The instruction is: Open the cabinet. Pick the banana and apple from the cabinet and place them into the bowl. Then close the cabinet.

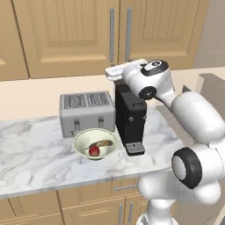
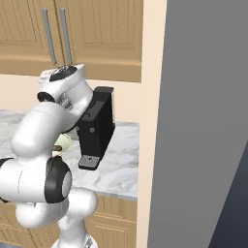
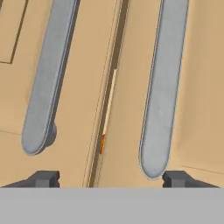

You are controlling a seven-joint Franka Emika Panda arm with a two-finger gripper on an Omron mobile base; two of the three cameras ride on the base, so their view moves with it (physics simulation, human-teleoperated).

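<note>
So the cabinet [image 1: 118, 35] sits on the wall above the counter, both panelled doors pretty much shut; in the hand view we're looking right at its two silver bar handles [image 3: 162, 87] with the seam between the doors running down the middle – there's a thin sliver of gap there and a tiny bit of orange peeking through. The bowl [image 1: 95, 143] is on the marble counter [image 1: 30, 154], just in front of the toaster [image 1: 86, 113]; inside it we've got the apple [image 1: 94, 151] at the near side and the banana [image 1: 102, 143] lying right behind it, touching or nearly so. A black coffee machine [image 1: 130, 117] stands just beside the bowl, to its right in the left base view. The gripper [image 3: 112, 178] is up at the lower ends of the handles, pointed at the doors; its two dark tips are spread wide with nothing between them – one below the left handle, one right by the bottom of the right one. From the right base view a tall grey panel [image 2: 203, 121] blocks the right side.
</note>
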